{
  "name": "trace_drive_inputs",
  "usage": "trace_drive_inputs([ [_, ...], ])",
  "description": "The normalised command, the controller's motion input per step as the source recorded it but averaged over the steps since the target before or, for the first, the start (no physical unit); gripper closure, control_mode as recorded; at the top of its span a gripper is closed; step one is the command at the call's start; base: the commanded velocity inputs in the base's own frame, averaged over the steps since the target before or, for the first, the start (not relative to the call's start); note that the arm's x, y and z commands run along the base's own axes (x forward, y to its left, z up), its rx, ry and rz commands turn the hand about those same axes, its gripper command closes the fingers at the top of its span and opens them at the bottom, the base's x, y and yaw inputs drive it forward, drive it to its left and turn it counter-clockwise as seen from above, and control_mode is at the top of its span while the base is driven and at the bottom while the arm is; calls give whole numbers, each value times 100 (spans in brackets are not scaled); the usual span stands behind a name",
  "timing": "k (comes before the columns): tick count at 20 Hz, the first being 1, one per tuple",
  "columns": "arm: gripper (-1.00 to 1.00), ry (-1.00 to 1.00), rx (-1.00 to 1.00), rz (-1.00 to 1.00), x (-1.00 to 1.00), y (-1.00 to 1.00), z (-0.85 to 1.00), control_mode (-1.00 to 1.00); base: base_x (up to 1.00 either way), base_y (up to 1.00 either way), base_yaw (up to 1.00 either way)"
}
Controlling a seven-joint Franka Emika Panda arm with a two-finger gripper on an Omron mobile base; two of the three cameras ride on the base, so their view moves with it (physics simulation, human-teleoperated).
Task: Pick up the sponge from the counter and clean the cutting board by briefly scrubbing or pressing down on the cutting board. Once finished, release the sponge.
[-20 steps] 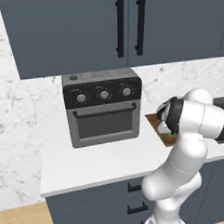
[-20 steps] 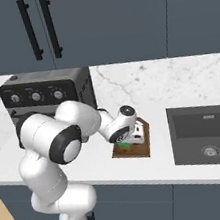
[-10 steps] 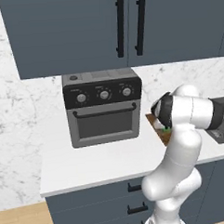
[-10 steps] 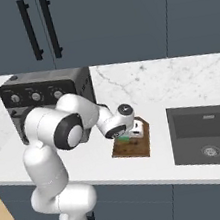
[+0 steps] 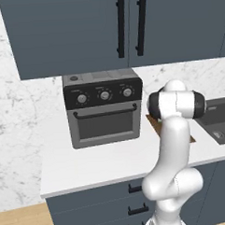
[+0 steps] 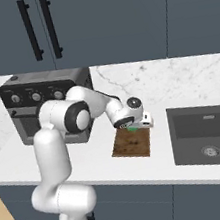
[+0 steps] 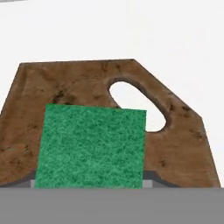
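The brown cutting board (image 6: 132, 144) lies on the white counter (image 6: 90, 158) between the oven and the sink. My gripper (image 6: 134, 125) hangs over the board's far end, shut on the green sponge (image 6: 132, 128). In the hand view the sponge (image 7: 89, 146) fills the lower middle, close over the board (image 7: 175, 131) and beside its oval handle hole (image 7: 138, 105); my fingers are mostly hidden behind the sponge. In the left base view my own arm covers the hand, and just a strip of the board (image 5: 154, 123) shows.
A black and grey toaster oven (image 5: 104, 108) stands on the counter (image 5: 98, 162) left of the board. The dark sink basin (image 6: 207, 136) lies to the right. Dark cabinets (image 6: 101, 17) hang overhead, and a marbled wall (image 6: 178, 83) runs behind.
My elbow and forearm have swung left in the left base view. The hand, still holding the sponge, has moved back from the board's middle to its far end.
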Motion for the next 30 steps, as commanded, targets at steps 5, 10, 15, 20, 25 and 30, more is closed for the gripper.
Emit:
trace_drive_inputs([
  [5, 100, 0, -2, 0, 45, -99, -38, -100, 0, 0, 0],
  [10, 100, 0, -1, 0, 4, -60, -48, -100, 0, 0, 0],
  [15, 100, 2, 0, -7, -37, -12, -72, -100, 0, 0, 0],
  [20, 100, 0, 0, -12, -93, 0, -75, -100, 0, 0, 0],
  [25, 100, 0, 0, -13, -100, 3, -54, -100, 0, 0, 0],
  [30, 100, 0, 0, -16, -100, 28, -44, -100, 0, 0, 0],
])
